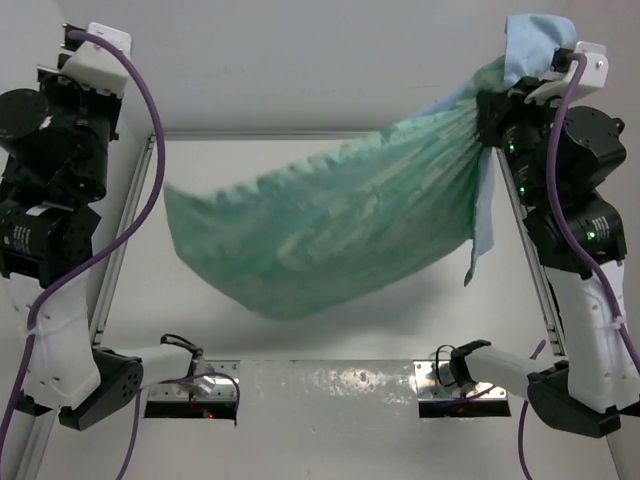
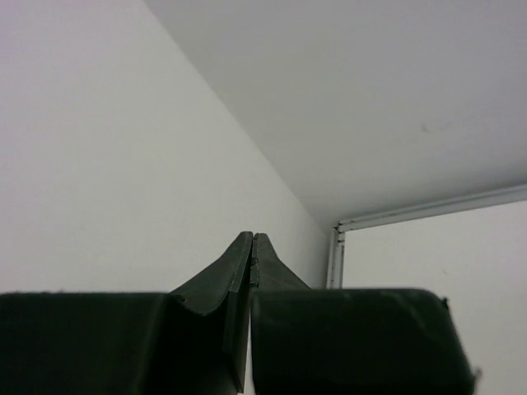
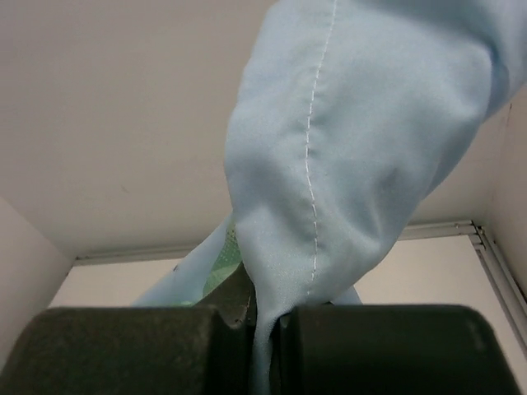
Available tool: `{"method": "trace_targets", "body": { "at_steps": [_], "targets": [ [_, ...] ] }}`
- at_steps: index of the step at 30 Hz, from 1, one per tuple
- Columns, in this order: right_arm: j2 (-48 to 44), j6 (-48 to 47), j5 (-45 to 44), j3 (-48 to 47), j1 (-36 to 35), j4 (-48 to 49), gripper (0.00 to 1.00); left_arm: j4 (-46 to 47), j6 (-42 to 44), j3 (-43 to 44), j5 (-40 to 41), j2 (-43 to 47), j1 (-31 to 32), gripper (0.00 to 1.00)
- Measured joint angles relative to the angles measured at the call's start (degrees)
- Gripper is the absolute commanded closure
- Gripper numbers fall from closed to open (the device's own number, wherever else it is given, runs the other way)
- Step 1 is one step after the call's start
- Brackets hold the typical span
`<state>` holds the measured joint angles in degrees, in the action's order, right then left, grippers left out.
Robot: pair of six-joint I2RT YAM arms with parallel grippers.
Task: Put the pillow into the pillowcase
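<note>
The right fingers were clamped on a bunched blue corner of the pillowcase, which hung like a green hammock over the desk. Left fingers were pressed together on nothing, up high. Couldn't see the pillow anywhere. My worry: a single pinch on slick fabric could slip, and the case's opening looked bunched shut.

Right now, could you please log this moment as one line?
right gripper: shut on pillowcase, hanging | left gripper: shut, empty | pillow: not visible
</note>
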<state>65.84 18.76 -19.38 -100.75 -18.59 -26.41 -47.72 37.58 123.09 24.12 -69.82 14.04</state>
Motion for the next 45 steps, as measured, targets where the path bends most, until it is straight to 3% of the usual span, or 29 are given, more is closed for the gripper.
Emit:
{"method": "trace_targets", "body": {
  "at_steps": [7,10,12,13,16,18,21,24,31,38,41,45],
  "targets": [
    [-7.87,-0.68,0.09,4.48,0.48,-8.26,1.00,0.39,2.47,1.11,5.57,3.06,0.00,1.00],
    [-11.43,1.01,2.16,6.60,0.48,-10.73,1.00,-2.16,2.62,-0.74,2.01,4.28,0.00,1.00],
    [-11.91,2.60,4.66,6.60,0.48,-11.08,1.00,-6.58,3.52,-2.54,-6.21,5.27,-0.04,0.76],
    [-11.43,3.43,6.10,6.60,0.48,-10.71,1.00,-8.87,4.63,-4.83,-12.98,5.40,-0.20,0.47],
    [-7.98,6.08,9.29,6.80,0.46,-8.33,1.00,-13.57,6.05,-17.40,-34.88,4.72,0.79,0.24],
    [-5.38,7.50,10.62,7.45,0.48,-6.14,1.00,-17.49,5.11,-24.92,-44.35,0.11,5.20,0.10],
    [1.25,10.10,11.65,7.65,0.24,-3.02,1.00,-17.33,1.99,-29.44,-49.09,-11.58,15.02,0.09],
    [7.21,10.91,10.32,7.67,-1.57,0.74,1.00,-15.32,-0.26,-33.40,-50.69,-16.39,20.22,0.07],
    [21.94,9.73,2.64,3.30,-8.28,8.17,1.00,-4.94,-3.93,-36.26,-46.64,-8.63,20.37,0.08],
    [30.51,12.61,0.26,2.78,-4.85,10.01,1.00,6.23,-6.05,-58.99,-43.89,-8.17,20.92,0.10],
    [32.98,14.32,-0.09,3.10,-2.86,10.12,1.00,7.13,-7.02,-65.07,-45.33,-8.46,24.13,0.09],
    [33.62,15.91,-1.18,6.69,-1.81,10.73,1.00,13.33,-8.24,-65.09,-46.66,-11.37,30.18,0.09]
  ]
}}
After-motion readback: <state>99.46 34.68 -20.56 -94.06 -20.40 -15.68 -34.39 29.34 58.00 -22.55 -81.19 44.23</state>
